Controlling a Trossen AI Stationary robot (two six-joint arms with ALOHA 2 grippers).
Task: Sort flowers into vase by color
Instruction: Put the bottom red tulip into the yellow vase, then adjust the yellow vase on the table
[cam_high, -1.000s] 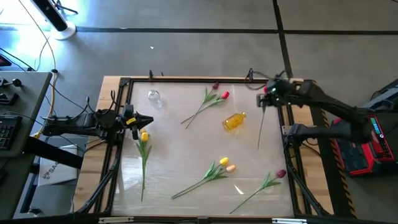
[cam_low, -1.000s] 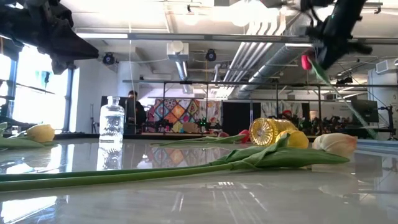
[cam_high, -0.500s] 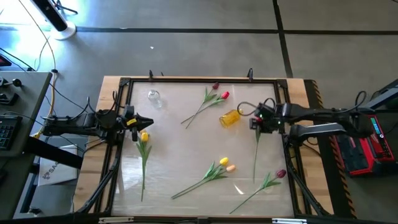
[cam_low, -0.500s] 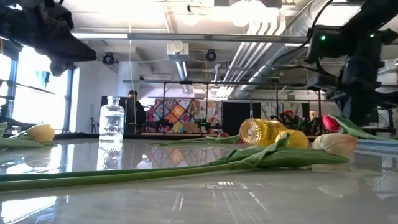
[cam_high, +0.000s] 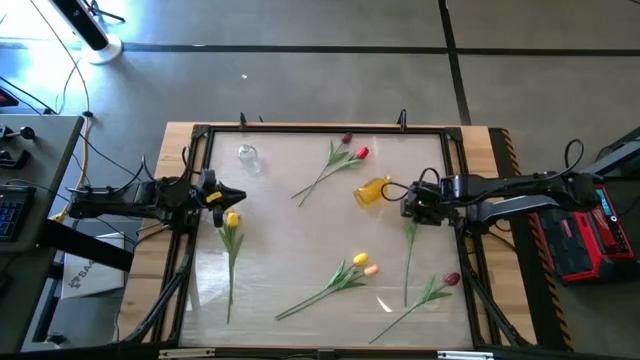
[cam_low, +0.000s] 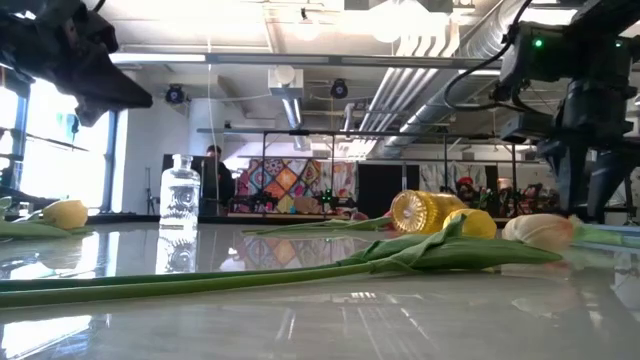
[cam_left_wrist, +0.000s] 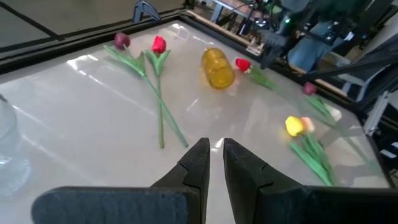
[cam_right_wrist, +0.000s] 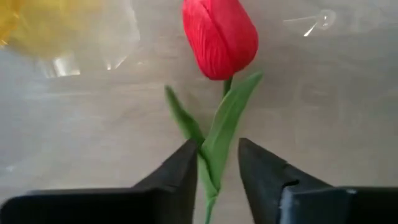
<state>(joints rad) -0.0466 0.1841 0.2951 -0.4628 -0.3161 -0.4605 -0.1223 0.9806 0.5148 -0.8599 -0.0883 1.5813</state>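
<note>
A red tulip (cam_right_wrist: 221, 37) lies on the table, its head beside a yellow vase (cam_high: 373, 190) that lies on its side and its stem (cam_high: 408, 255) running toward the near edge. My right gripper (cam_right_wrist: 217, 163) points down over it. Its open fingers stand on either side of the stem just below the head. A clear glass vase (cam_high: 247, 156) stands upright at the far left. My left gripper (cam_left_wrist: 215, 149) hovers shut and empty at the left edge, just above a yellow tulip (cam_high: 232, 219) lying there. My right gripper straddles the red tulip's stem and leaf (cam_right_wrist: 219, 134) from above, fingers pointing down and lying across the stem. Whether the fingers touch the leaf I cannot tell. The tulip lies flat on the table.
A red and a maroon tulip (cam_high: 352, 148) lie crossed near the far edge. A yellow and an orange tulip (cam_high: 362, 264) lie near the middle front, and a maroon one (cam_high: 452, 279) at the near right. A black frame (cam_high: 300, 129) edges the glossy table.
My right gripper has come down from above the far right corner toward the table's middle and tipped to point downward. The red tulip that hung from it went along and now lies on the table next to the yellow vase.
</note>
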